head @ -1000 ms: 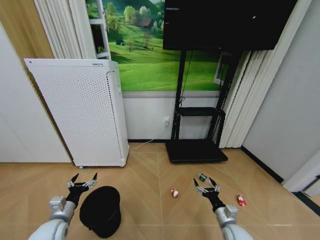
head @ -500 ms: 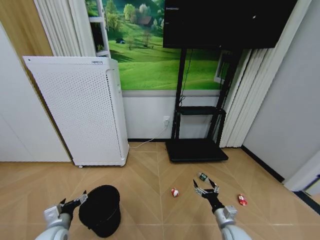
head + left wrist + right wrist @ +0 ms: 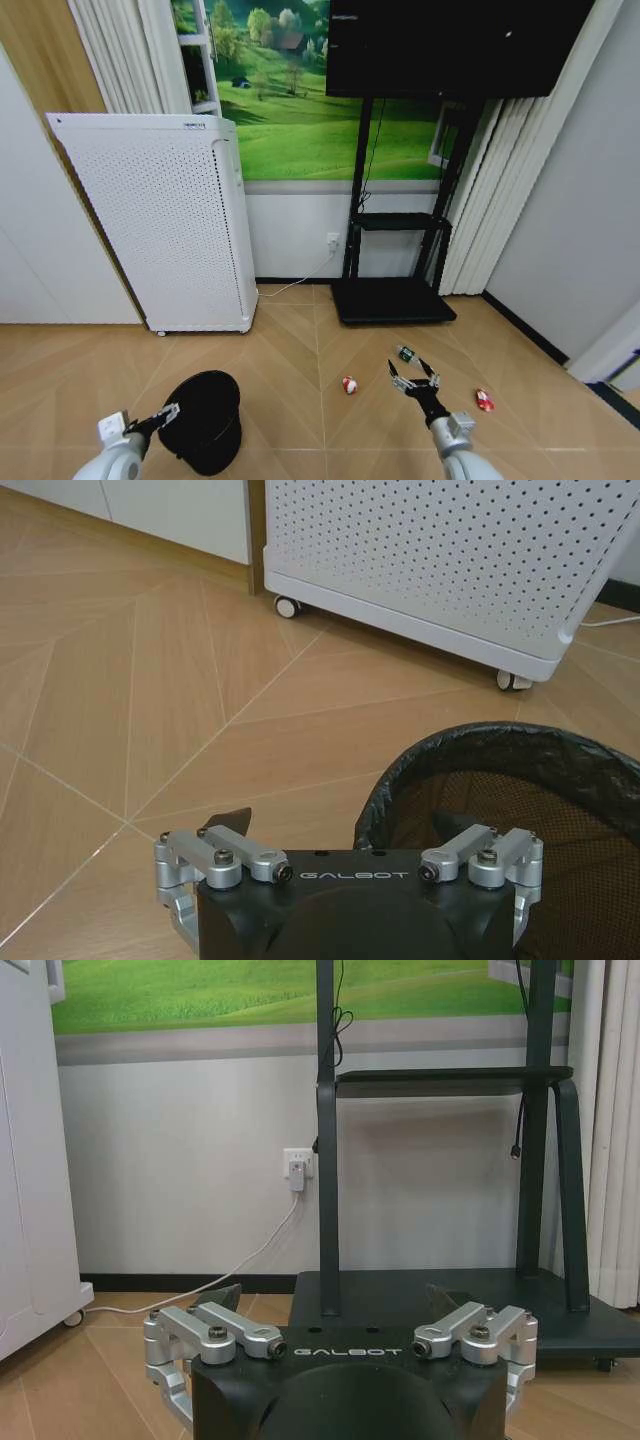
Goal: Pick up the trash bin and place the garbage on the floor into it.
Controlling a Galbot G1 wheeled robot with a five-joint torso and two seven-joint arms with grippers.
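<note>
Both claws are spread: the left claw straddles the trash bin rim, needing to pinch it, while the right claw hovers.

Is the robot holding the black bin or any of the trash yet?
No, nothing is held. The left gripper is open with its jaws on either side of the trash bin's rim, one inside and one outside. The right gripper is open and empty.

Herringbone wood floor, black bin, two red wrappers, seemingly a small bottle
</note>
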